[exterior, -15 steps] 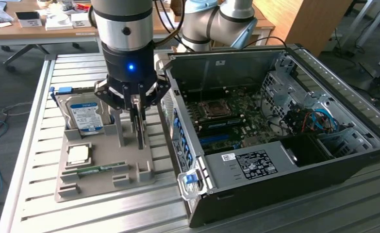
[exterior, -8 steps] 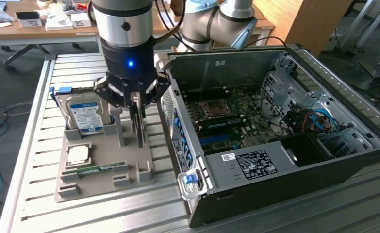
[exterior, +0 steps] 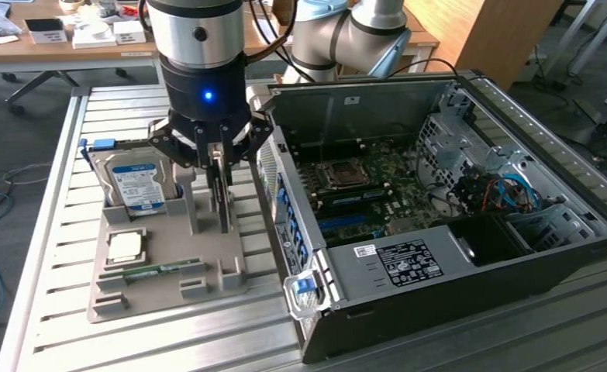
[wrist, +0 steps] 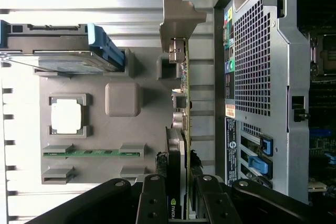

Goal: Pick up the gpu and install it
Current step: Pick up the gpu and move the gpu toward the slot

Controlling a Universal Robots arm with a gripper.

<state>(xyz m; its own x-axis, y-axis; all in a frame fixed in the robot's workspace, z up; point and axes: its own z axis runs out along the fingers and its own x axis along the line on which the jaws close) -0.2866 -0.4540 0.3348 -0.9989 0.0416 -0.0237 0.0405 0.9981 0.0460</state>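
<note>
Gripper clamped on gpu, which stands on edge at the grey tray, beside the case. I can't tell whether its lower edge is seated or clear of the tray.

gpu top edge hidden behind gripper fingers clamped on it. hard drive lower part sunk in tray slot, label text too small to read. case sticker print unreadable.
</note>
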